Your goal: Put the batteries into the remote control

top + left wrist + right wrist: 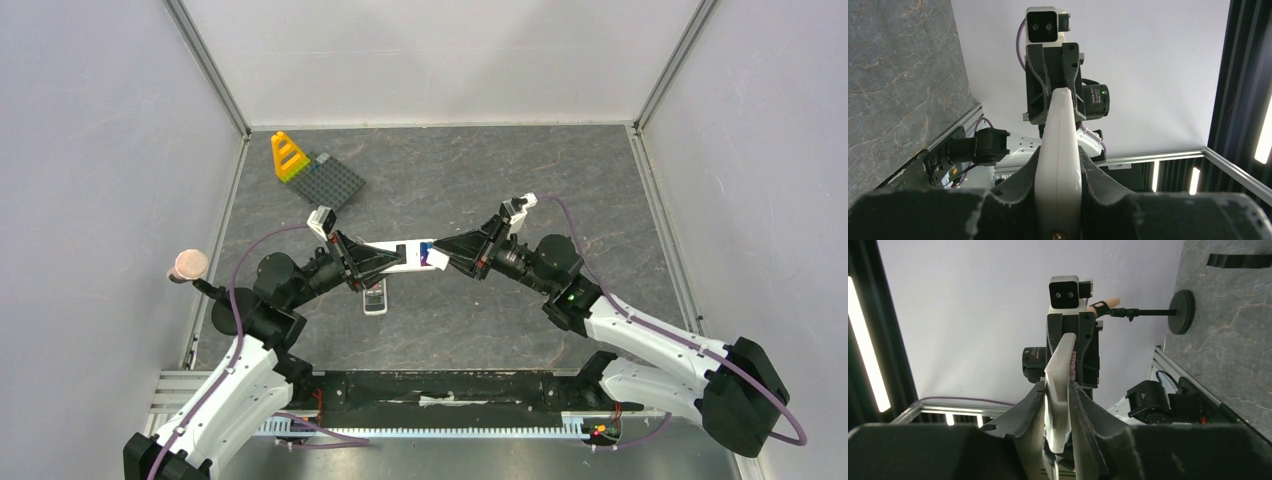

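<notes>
Evidently you held the remote (404,257) off the table (480,190): left gripper (375,262) clamped on one end, right gripper (452,254) closed around its loose battery cover. The batteries (428,254) sat in its open bay, blue and red showing. Cover-fitting step, likely; next called for putting the cover over them.

Left arm (235,375) and right arm (650,345): white shells, black joints, purple cables (234,290). Left gripper (395,259) and right gripper (440,256): black, wedge-shaped, topped by white cameras (321,220).

Count on inspection: one white remote (398,256); its loose battery cover; batteries (429,256) in it, red and blue, number indiscernible; one smaller handset (375,299); one grey baseplate (336,181); one yellow block (288,157); one stand (190,266); two grippers, namely left gripper (372,260) and right gripper (452,254).
</notes>
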{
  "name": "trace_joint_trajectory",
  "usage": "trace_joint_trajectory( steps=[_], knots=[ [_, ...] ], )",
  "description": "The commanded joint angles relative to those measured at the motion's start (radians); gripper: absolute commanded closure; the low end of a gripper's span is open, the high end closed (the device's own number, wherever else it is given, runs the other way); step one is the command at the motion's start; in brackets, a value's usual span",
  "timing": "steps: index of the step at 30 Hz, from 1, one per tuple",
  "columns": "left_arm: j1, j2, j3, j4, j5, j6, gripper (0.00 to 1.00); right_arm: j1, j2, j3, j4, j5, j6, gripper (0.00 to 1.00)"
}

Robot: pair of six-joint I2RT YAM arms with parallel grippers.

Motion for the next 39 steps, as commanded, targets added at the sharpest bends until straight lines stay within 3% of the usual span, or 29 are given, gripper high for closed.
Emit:
trace_joint_trajectory(
  steps=[1, 11, 16, 27, 39],
  knots=[
    [0.001, -0.002, 0.038, 0.012, 0.011, 0.029, 0.98, -0.001, 0.011, 0.109, -0.109, -0.047, -0.137, 0.75],
    [0.000, 0.002, 0.051, -0.011, 0.029, 0.047, 0.98, -0.002, 0.060, 0.201, -0.312, -0.089, -0.345, 0.74],
    [-0.001, 0.007, 0.055, -0.019, 0.033, 0.054, 0.98, -0.002, 0.073, 0.235, -0.366, -0.096, -0.418, 0.69],
    [0.000, 0.005, 0.077, -0.145, 0.009, 0.138, 0.98, -0.003, 0.082, 0.283, -0.505, -0.089, -0.473, 0.66],
    [0.000, 0.027, 0.078, -0.148, 0.034, 0.130, 0.98, -0.005, 0.079, 0.263, -0.444, -0.114, -0.418, 0.53]
  ],
)
